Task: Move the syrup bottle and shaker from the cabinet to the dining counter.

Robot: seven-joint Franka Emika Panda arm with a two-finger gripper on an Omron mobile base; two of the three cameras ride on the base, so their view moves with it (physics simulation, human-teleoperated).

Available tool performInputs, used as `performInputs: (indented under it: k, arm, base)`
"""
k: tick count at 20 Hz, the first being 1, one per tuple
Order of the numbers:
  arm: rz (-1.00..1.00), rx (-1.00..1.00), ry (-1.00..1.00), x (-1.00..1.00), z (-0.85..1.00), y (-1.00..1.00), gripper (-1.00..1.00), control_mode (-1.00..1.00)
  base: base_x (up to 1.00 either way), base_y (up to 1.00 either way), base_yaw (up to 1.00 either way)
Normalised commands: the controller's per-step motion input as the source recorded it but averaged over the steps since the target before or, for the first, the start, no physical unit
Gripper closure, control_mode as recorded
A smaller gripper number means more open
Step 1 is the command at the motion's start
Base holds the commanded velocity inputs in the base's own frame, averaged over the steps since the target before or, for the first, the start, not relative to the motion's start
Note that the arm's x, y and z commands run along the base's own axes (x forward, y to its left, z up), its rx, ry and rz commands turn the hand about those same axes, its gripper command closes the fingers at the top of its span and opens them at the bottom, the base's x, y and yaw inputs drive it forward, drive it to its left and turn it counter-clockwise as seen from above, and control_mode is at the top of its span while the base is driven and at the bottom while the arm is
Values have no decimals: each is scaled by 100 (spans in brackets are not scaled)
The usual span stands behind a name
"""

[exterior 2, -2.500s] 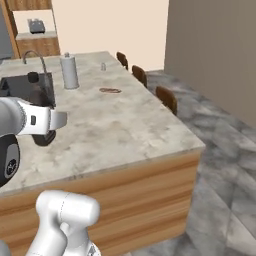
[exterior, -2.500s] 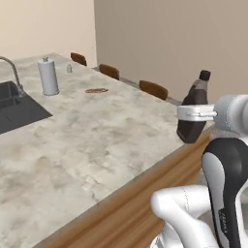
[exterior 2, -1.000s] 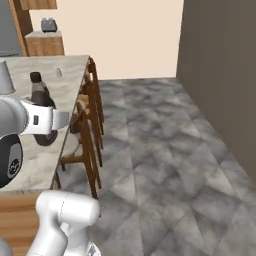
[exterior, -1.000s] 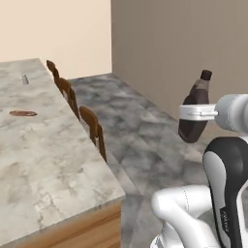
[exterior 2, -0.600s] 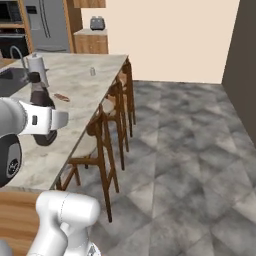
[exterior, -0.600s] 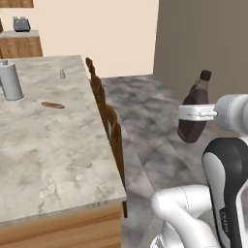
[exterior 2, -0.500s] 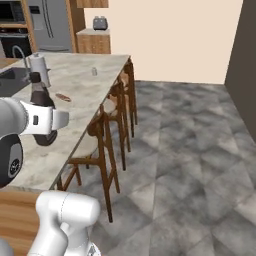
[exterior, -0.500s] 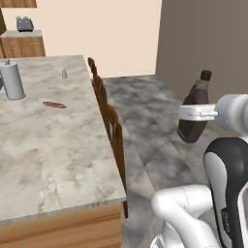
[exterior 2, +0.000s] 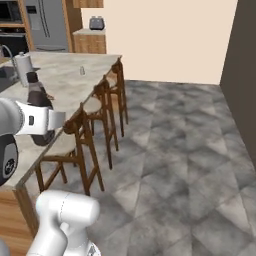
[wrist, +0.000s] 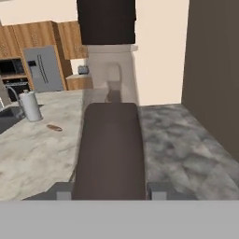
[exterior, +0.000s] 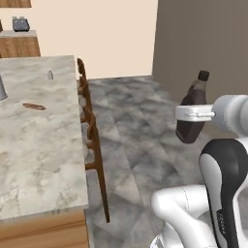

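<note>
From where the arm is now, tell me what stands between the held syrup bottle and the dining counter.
The wooden stools line the near edge of the dining counter, below its top. The syrup bottle hangs over the floor beside them, higher than the marble, so nothing visible blocks the way across.

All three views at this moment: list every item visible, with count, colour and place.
syrup bottle: one, dark brown with dark cap, held upright in the gripper, off the counter over the floor
shaker: one, small grey, on the dining counter's far end
dining counter: one, beige-grey marble top
paper-towel roll: one, pale, on the counter near the sink
small flat item: one, reddish brown, on the counter; cannot tell what it is
stools: several, wooden, along the counter's edge
toaster: one, silver, on the far wooden counter
fridge: one, steel grey, far wall
gripper: one, white, shut on the syrup bottle
</note>
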Motion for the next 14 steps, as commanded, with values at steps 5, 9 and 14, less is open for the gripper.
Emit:
performInputs:
  k: [5,9,14]
  arm:
    - [0,0,0,0,0,0,100,100]
    - [0,0,0,0,0,0,100,100]
    - [0,0,0,0,0,0,100,100]
  base:
    - [27,-100,0]
    - [95,-100,0]
    - [100,-94,0]
